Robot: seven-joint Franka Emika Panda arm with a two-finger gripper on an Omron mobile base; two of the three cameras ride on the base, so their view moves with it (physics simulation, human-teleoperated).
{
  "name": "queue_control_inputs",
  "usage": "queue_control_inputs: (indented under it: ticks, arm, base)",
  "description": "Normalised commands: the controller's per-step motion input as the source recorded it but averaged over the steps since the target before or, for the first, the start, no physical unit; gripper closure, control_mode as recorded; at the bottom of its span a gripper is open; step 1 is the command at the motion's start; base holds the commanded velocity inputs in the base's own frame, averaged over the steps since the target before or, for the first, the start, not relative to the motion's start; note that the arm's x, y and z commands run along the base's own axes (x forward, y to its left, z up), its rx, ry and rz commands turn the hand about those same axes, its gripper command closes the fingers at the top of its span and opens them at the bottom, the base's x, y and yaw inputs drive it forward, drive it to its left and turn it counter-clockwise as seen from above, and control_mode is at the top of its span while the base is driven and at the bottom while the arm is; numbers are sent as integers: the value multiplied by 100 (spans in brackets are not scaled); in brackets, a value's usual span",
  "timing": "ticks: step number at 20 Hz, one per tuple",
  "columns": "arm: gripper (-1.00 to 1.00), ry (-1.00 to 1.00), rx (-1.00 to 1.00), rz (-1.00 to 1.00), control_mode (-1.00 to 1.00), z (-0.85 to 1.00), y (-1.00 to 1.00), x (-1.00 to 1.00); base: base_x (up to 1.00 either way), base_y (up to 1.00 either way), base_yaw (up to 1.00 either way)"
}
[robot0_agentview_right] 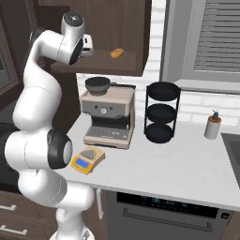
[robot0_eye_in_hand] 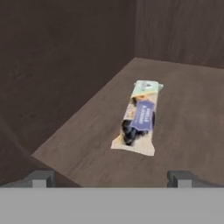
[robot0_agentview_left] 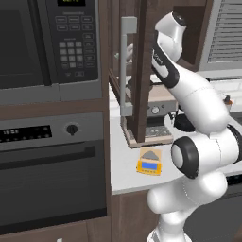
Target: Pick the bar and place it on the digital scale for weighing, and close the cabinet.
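Note:
The bar (robot0_eye_in_hand: pixel 139 118) lies flat on the dark wooden shelf inside the cabinet (robot0_agentview_right: pixel 123 23), a little ahead of my gripper (robot0_eye_in_hand: pixel 111 178). The gripper is open, its two fingertips (robot0_eye_in_hand: pixel 40 178) stand wide apart and hold nothing. In the right base view the hand (robot0_agentview_right: pixel 89 47) reaches into the cabinet at shelf height. The cabinet door (robot0_agentview_left: pixel 138 71) stands open, swung out over the counter, its grey bar handle (robot0_agentview_left: pixel 125 66) facing me. The digital scale (robot0_agentview_left: pixel 149 162) (robot0_agentview_right: pixel 87 159), yellow-orange with a grey platform, sits near the counter's front edge with nothing on it.
A small orange object (robot0_agentview_right: pixel 117 53) lies on the same shelf, right of the hand. A coffee machine (robot0_agentview_right: pixel 108 115) stands below the cabinet, with a black tiered rack (robot0_agentview_right: pixel 161 112) and a soap dispenser (robot0_agentview_right: pixel 213 125) further right. The microwave (robot0_agentview_left: pixel 47 42) and oven (robot0_agentview_left: pixel 52 160) are on the left.

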Motion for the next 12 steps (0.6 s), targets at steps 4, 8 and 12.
queue_control_inputs:
  ticks: [4, 8, 12]
  arm:
    - [-100, 0, 0, 0, -100, -7, 0, 45]
    - [-100, 0, 0, 0, -100, -2, 0, 37]
    - [-100, 0, 0, 0, -100, 0, 0, 23]
  base:
    - [0, 0, 0]
    - [0, 0, 0]
    - [0, 0, 0]
